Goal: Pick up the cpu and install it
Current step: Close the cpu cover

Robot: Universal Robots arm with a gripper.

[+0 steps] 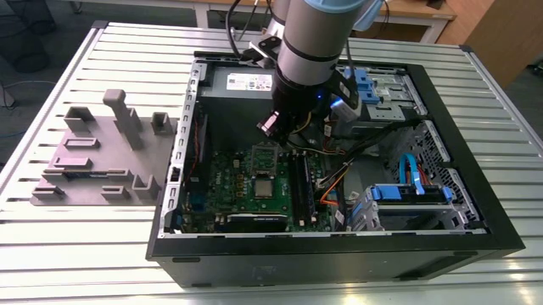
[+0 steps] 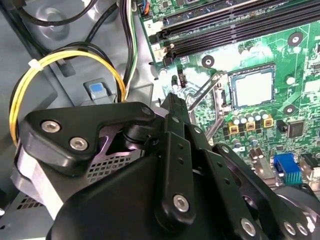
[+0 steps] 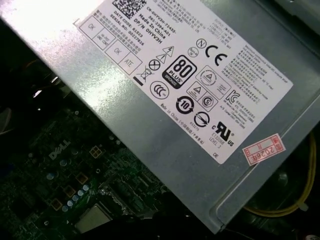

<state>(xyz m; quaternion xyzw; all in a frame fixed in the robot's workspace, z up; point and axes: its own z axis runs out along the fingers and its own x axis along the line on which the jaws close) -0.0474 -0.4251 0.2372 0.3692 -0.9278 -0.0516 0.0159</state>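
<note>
Your grey-sleeved robot arm point(image 1: 307, 44) reaches down into the open black computer case point(image 1: 441, 190), which lies on its side on the slatted white metal table point(image 1: 76, 254). The black gripper point(image 1: 284, 127) hangs over the upper part of the green motherboard point(image 1: 229, 190), just below the silver power supply box point(image 1: 241, 86) with its printed white label. The gripper's fingers are together; in the second wrist view its black linkage point(image 2: 170, 170) blocks the tips.

The small square cpu point(image 1: 264, 188) with the shiny silver top sits in the metal-framed socket point(image 1: 266, 173) near the middle of the motherboard, below the gripper and apart from it. In the second wrist view you see the cpu point(image 2: 254, 86) lying flat inside its frame, with the socket's thin metal lever point(image 2: 202, 92) and hinged frame standing raised beside it. In the first wrist view its pale top point(image 3: 95, 218) shows at the edge of the picture, next to the power supply box point(image 3: 165, 100).

On the exterior view's left, outside the case, the mauve-grey plastic tray point(image 1: 93, 190) with upright blocks rests on the table. Yellow cables point(image 2: 65, 57) loop beside the motherboard in the second wrist view.
</note>
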